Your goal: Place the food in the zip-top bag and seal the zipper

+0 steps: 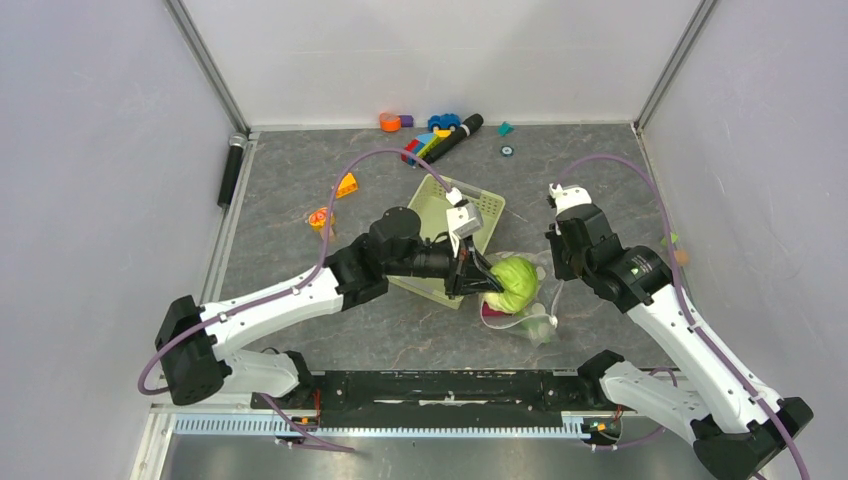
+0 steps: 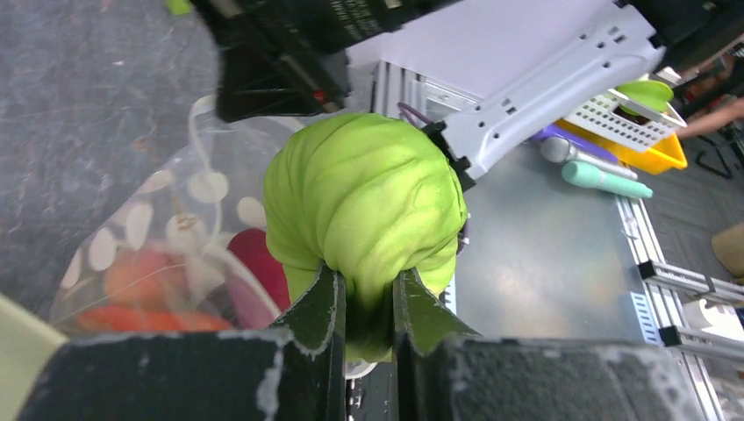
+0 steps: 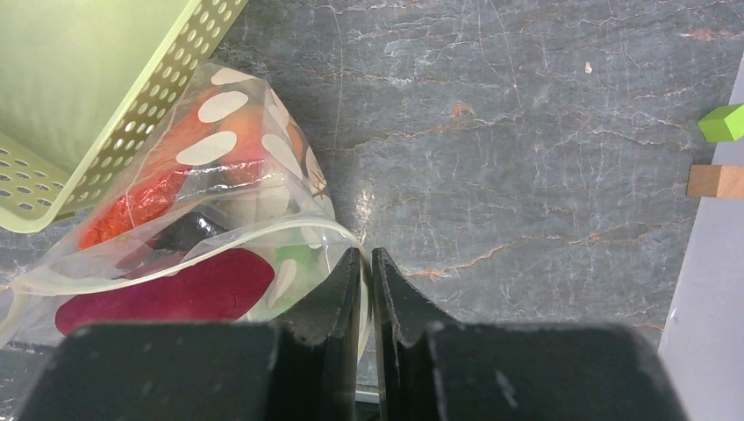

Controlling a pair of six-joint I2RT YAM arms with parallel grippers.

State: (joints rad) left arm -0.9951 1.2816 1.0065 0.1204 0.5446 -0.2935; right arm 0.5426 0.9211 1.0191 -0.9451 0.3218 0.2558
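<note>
The left pincer [image 2: 368, 294] is clamped on the cabbage [image 2: 364, 197], held above the bag [image 3: 219, 189] near centre frame. The right pincer [image 3: 367, 263] is closed tight on the bag's rim; other food [image 3: 167, 294] is seen inside.

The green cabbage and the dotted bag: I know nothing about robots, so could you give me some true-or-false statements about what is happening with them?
1. The left end effector grips the green cabbage. True.
2. The cabbage lies inside the zip-top bag. False: it is outside the bag, held in the end effector.
3. The right end effector is closed on the bag's edge. True.
4. The bag is empty. False: a maroon piece and an orange-red piece show through it.
5. The pale green basket stands far from the bag. False: it lies right beside it.
</note>
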